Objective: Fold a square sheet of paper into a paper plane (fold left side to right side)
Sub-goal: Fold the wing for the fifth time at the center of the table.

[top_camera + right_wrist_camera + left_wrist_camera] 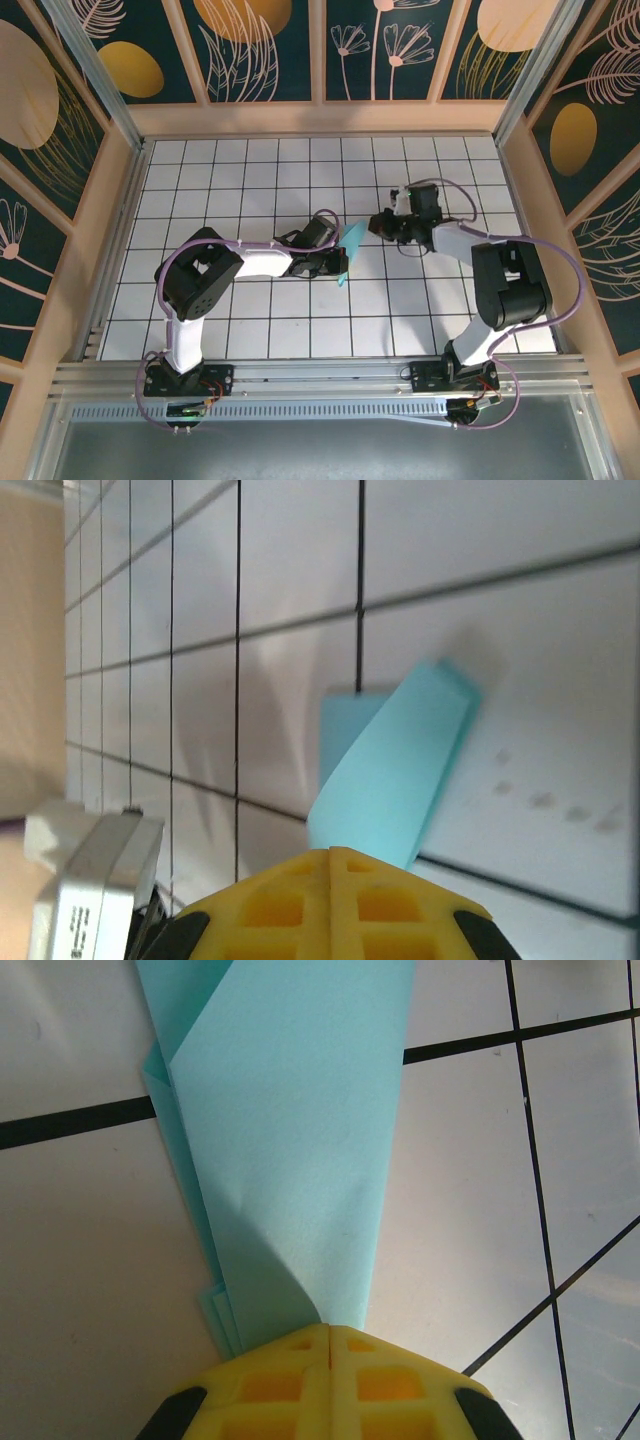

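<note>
The paper plane [349,250], a narrow folded strip of turquoise paper with layered edges along one side, sits over the middle of the tabletop [250,325], lifted off the white grid tiles. The left fingers [290,1385], yellow and pressed together, pinch its narrow end, and the paper widens away from them across a black grid line of the tabletop. The right fingers [290,895], also together, are empty and clear of its other end, where the paper curls up above the tabletop.

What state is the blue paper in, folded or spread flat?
Folded: the paper shows stacked layered edges and a narrow tapering shape, pinched by the left gripper.
</note>
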Controlling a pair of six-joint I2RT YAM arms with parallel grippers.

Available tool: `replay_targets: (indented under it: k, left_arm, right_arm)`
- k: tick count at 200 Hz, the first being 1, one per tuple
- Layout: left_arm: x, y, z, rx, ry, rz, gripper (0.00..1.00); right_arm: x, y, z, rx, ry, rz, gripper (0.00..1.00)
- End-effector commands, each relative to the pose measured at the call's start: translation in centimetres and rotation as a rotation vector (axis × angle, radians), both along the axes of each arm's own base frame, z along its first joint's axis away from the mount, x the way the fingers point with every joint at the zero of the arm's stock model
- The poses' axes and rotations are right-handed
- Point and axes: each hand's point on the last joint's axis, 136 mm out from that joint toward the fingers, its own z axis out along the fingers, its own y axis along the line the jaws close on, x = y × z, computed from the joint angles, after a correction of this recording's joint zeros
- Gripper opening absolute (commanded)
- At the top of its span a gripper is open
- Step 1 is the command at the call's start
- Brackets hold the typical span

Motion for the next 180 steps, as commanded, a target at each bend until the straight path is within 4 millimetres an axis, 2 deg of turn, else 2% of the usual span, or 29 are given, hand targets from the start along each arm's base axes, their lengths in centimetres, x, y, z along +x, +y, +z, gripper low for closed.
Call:
replay_targets:
  k: [1,37,74,131,153,180]
  left_arm:
    - [-3.3,6.0,-6.2,0.269,0.145,0.048,0.01]
    - [-3.3,6.0,-6.3,0.266,0.144,0.049,0.01]
    - [-3.1,5.9,-6.0,0.259,0.139,0.051,0.01]
    - [-3.0,5.5,-5.6,0.237,0.137,0.047,0.01]
    - [-2.6,4.8,-4.2,0.198,0.121,0.044,0.03]
    - [-1.3,3.5,-1.1,0.123,0.08,0.046,0.08]
  right_arm:
    - [-1.7,2.2,-0.8,0.059,0.068,0.031,0.0]
    - [-1.8,4.3,-1.7,0.079,0.102,0.05,0.0]
    - [-2.2,5.3,-3.3,0.067,0.148,0.064,0.0]
    - [-2.8,4.3,-6.6,-0.026,0.218,0.035,0.0]
    - [-3.5,3.6,-8.2,-0.075,0.269,0.026,0.0]
    - [-4.6,2.9,-9.4,-0.105,0.319,0.024,0.0]
